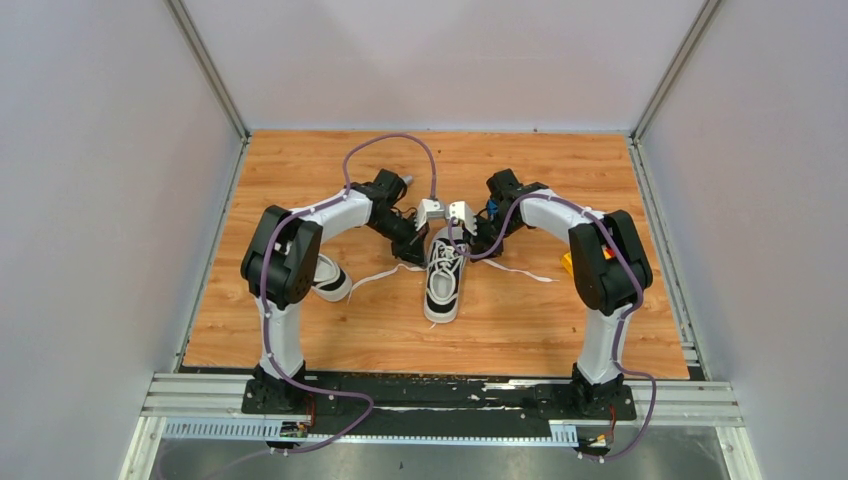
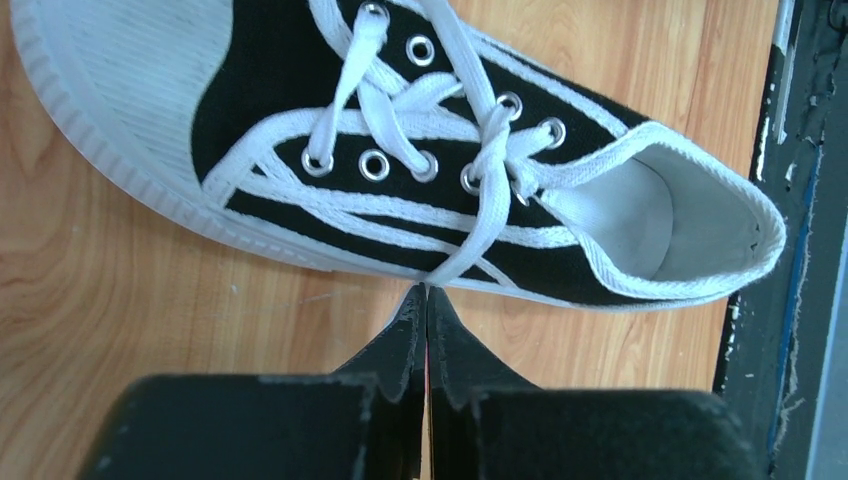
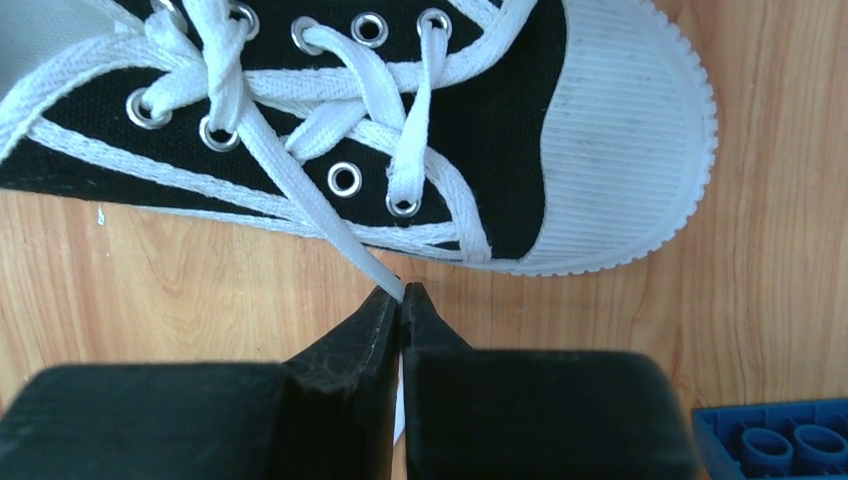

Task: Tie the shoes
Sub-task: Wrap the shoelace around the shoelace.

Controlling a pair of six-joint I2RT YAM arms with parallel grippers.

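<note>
Near: 2nd shoe (image 1: 329, 279) lying by L arm (image 1: 285, 255) elbow, partly hidden. Mid table (image 1: 300, 170): main shoe (image 1: 443, 285) sitting heel twd bases, lace ends trailing out both sides. Far end of it: I'm holding L gripper (image 2: 427, 290) pinched shut on L lace (image 2: 481, 222), R gripper (image 3: 401, 292) clamped on R lace (image 3: 318, 205), tips low over wood beside shoe. Blue brick (image 3: 770, 440) showing by R gripper.

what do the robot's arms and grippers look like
Both the left arm and the right arm have white links between bulky black joint housings, with a purple cable running along each. The left gripper and right gripper look alike: blocky matte-black bodies whose two black fingers taper to thin points, with slightly scuffed edges.
</note>
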